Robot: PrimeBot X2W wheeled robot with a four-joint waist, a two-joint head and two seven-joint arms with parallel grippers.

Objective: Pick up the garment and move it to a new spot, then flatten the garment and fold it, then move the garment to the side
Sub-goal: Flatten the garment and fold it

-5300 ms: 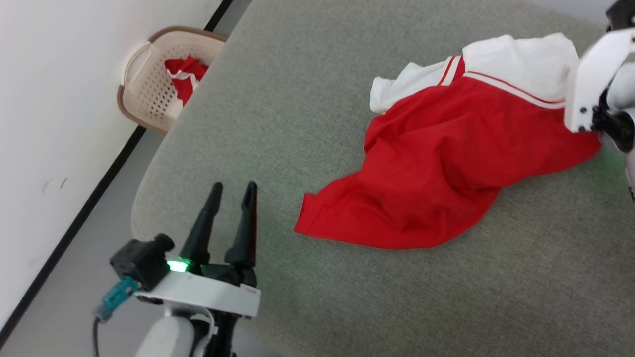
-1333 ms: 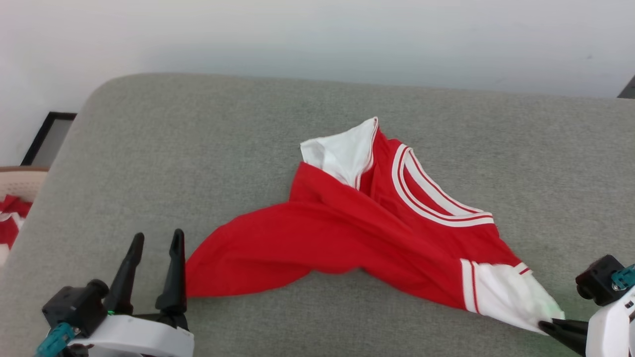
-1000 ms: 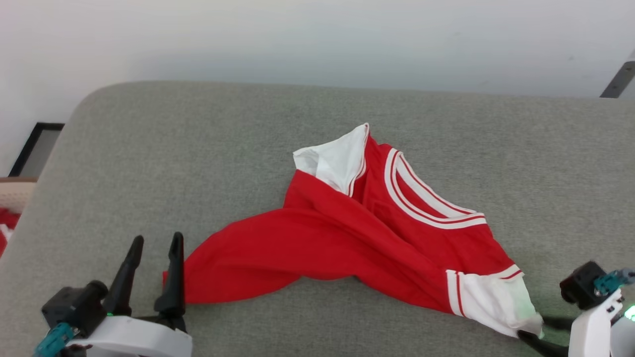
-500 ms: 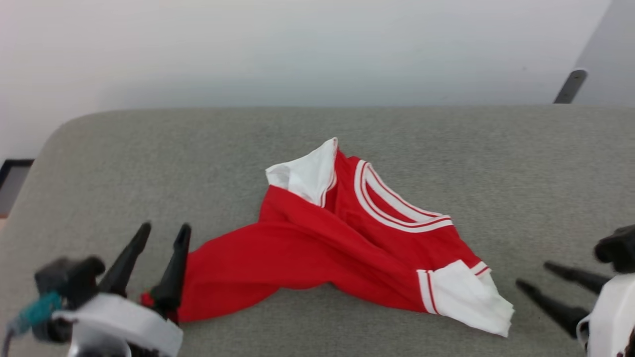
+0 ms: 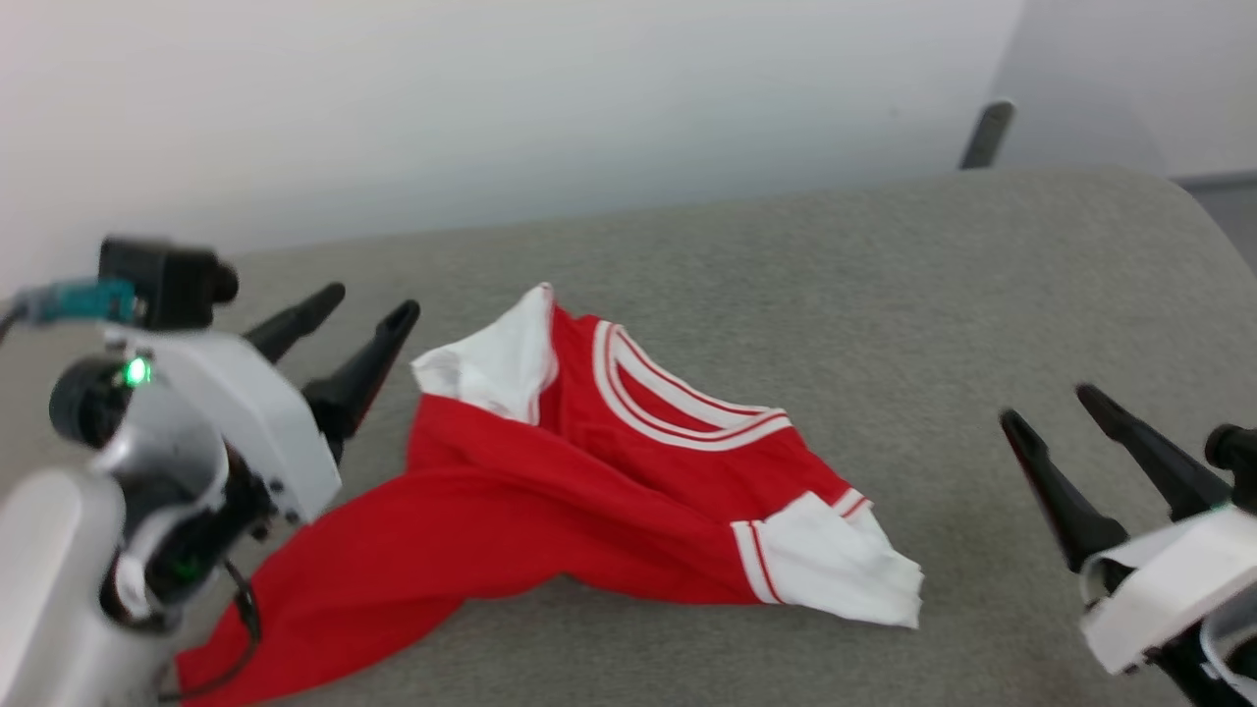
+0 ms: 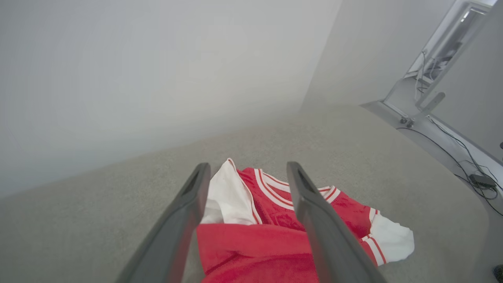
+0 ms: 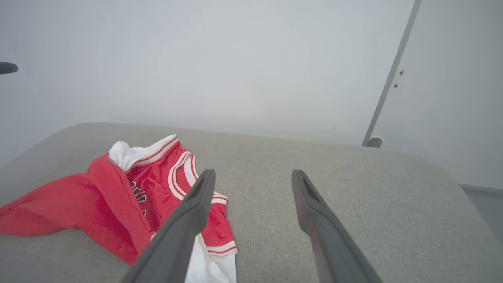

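Now that the right gripper (image 5: pixel 1051 405) has let go of the sleeve (image 5: pixel 835 570), both it and the left gripper (image 5: pixel 371 302) stand spread, empty; the shirt (image 5: pixel 589 491) lies crumpled on the cushion (image 5: pixel 884 295), ready for flattening.

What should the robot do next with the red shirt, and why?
Probably lower the left hand onto the white sleeve nearest it and pinch it. The shirt lies bunched and twisted on the grey cushion. That hand and the right hand are both open and empty, so a corner likely needs gripping before the shirt can be pulled flat.
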